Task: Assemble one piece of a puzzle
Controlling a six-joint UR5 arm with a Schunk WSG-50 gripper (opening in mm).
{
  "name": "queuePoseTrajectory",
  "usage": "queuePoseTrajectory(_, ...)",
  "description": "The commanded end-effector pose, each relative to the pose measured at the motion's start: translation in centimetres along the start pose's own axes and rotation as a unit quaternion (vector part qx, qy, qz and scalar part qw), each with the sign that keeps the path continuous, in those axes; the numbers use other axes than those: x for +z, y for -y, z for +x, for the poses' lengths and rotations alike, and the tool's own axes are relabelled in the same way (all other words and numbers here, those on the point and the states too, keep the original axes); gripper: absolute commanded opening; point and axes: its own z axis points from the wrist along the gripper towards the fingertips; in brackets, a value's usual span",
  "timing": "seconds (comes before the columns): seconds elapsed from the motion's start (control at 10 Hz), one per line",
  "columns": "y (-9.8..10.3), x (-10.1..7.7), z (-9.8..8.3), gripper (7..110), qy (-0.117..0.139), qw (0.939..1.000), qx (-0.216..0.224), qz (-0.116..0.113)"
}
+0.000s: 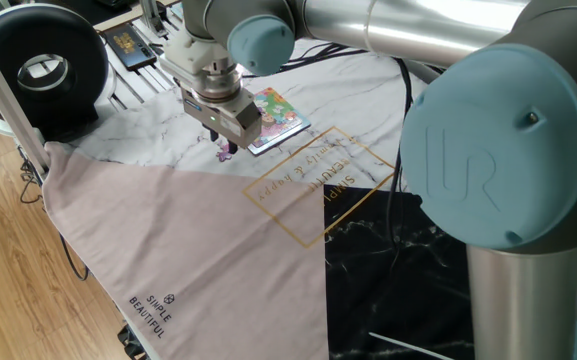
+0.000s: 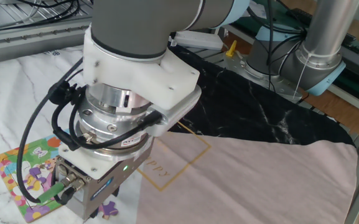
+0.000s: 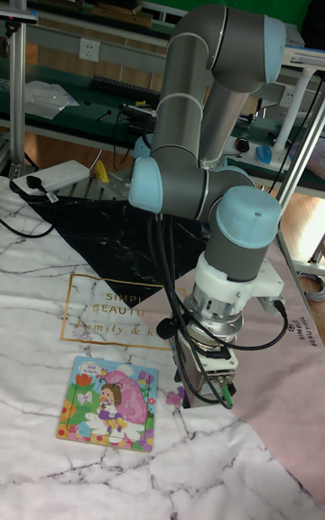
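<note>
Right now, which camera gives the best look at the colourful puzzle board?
The tall fixed view: the puzzle lies fully uncovered, its picture facing the camera. One fixed view shows it small, partly behind the pincer. The other fixed view catches only its left part beside the arm.
</note>
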Motion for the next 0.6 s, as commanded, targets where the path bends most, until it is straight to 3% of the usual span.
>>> queuePoseTrajectory(0.0,0.22,0.27,0.0,44,0.005,0.9999,-0.009,0.01)
queuePoseTrajectory(0.3,0.03,0.31,0.61,44,-0.007,0.9989,-0.045,0.006)
queuePoseTrajectory(0.4,0.13,0.3,0.69,22,-0.007,0.9988,-0.047,0.01)
queuePoseTrajectory(0.5,0.55,0.28,0.21,22,0.003,0.9988,-0.044,0.02)
